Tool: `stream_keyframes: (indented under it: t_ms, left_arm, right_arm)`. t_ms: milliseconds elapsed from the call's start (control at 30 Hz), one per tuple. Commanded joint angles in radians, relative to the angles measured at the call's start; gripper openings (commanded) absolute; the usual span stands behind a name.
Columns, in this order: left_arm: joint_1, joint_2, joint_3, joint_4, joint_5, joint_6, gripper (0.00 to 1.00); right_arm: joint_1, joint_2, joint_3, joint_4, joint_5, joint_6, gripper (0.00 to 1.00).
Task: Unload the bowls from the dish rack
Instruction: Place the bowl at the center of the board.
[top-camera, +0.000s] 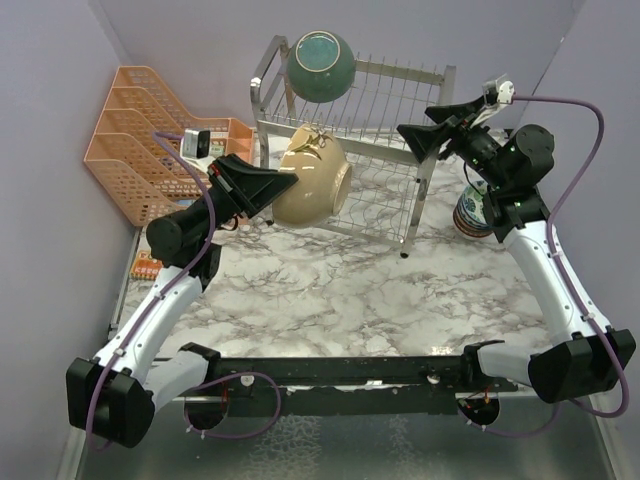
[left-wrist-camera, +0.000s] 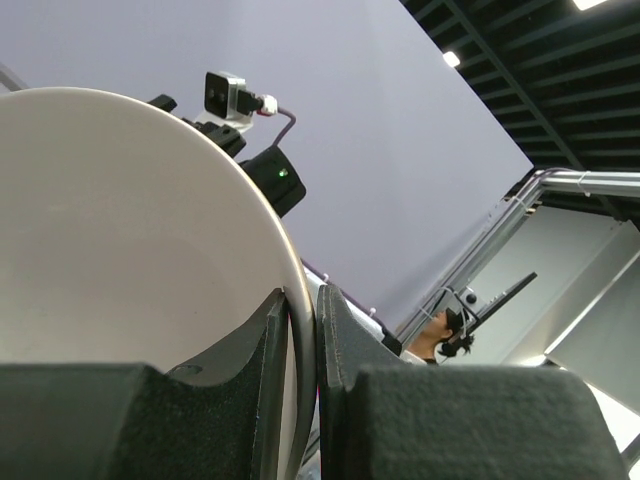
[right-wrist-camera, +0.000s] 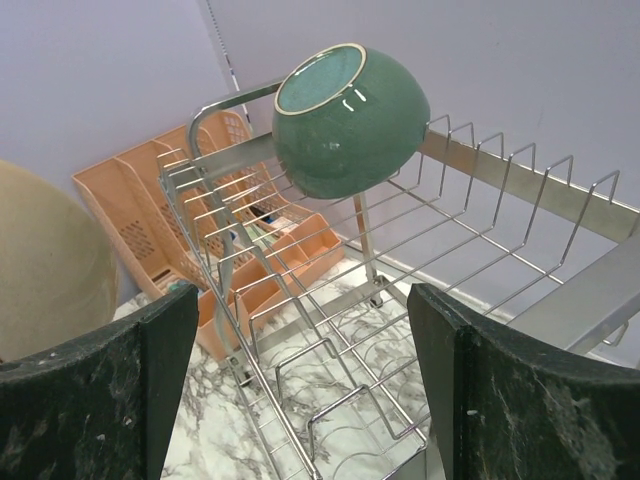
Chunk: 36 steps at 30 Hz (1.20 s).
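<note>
— Step in hand?
— Unloading the dish rack (top-camera: 385, 100), seemingly. Gripping the cream bowl (top-camera: 312, 180) by its rim, clenched tight between the left jaws, in the air in front of the upper tier.
— Next move?
— Probably swinging it over bare worktop (top-camera: 330, 290) and setting it down gently. Then reaching for the teal bowl (right-wrist-camera: 345, 120), ahead of and above the right jaws, spread wide on nothing.
— Anything in the way?
— Orange organizer (top-camera: 135, 140) behind the left jaws. Small patterned bowl (top-camera: 472, 212) below the right jaws, near that arm.
</note>
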Motion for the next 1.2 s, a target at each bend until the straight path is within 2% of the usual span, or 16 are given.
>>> stream_keyframes:
  t_ms: [0,233,500,767,933,1167]
  left_arm:
    - [0.005,-0.080,-0.016,0.190,-0.068,-0.014,0.00]
    - [0.006,-0.123,-0.117,0.152,-0.057,0.023,0.00]
    - [0.007,-0.192,-0.183,-0.014,-0.047,0.153,0.00]
    - [0.007,-0.306,-0.157,-0.559,-0.118,0.491,0.00]
    - [0.007,-0.325,-0.219,-0.639,-0.155,0.543,0.00]
    - [0.007,-0.299,-0.209,-0.839,-0.254,0.700,0.00]
  right_arm:
    - [0.002,0.019,-0.047,-0.058,0.002,0.021,0.86]
    - [0.001,0.013,-0.052,-0.062,0.007,0.015,0.86]
    - [0.002,0.016,-0.055,-0.065,0.007,0.008,0.86]
    - [0.001,0.014,-0.070,-0.042,-0.005,0.029,0.85]
    - [0.001,0.016,-0.075,-0.040,-0.007,0.028,0.85]
    - [0.001,0.029,-0.088,-0.030,-0.013,0.027,0.85]
